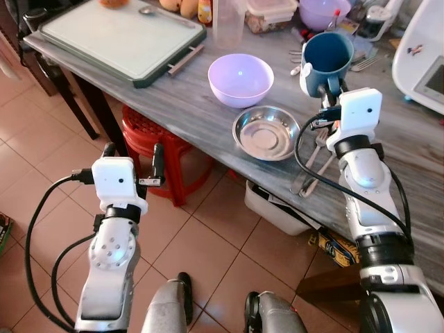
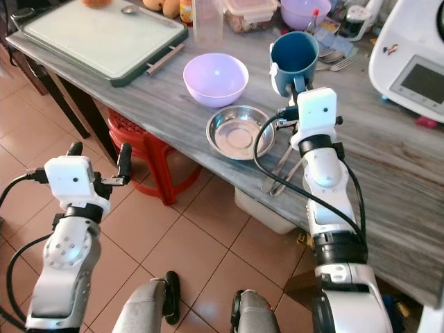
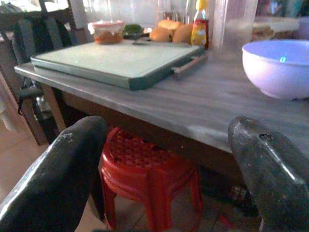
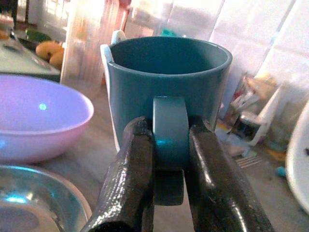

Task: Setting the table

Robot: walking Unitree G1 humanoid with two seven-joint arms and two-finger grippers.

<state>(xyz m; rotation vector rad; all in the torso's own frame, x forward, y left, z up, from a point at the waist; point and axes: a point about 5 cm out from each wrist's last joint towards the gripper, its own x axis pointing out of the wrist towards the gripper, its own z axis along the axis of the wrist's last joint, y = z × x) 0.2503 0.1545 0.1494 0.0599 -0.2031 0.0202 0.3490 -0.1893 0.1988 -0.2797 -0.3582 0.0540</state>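
Mug held by its handle, above the table.

Right gripper (image 4: 170,193) is pinching the handle of the blue mug (image 1: 326,59), which is standing upright at 12 o'clock from it. Metal bowl (image 1: 266,132) is sitting at about 8 o'clock from the mug, with the purple bowl (image 1: 240,78) at 9 o'clock. Left gripper (image 1: 132,161) is hanging spread wide, over the floor, well apart from the table (image 1: 173,104).

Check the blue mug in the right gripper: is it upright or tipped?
Upright. The blue mug has its mouth facing up and its rim level, while the right gripper pinches its handle from both sides.
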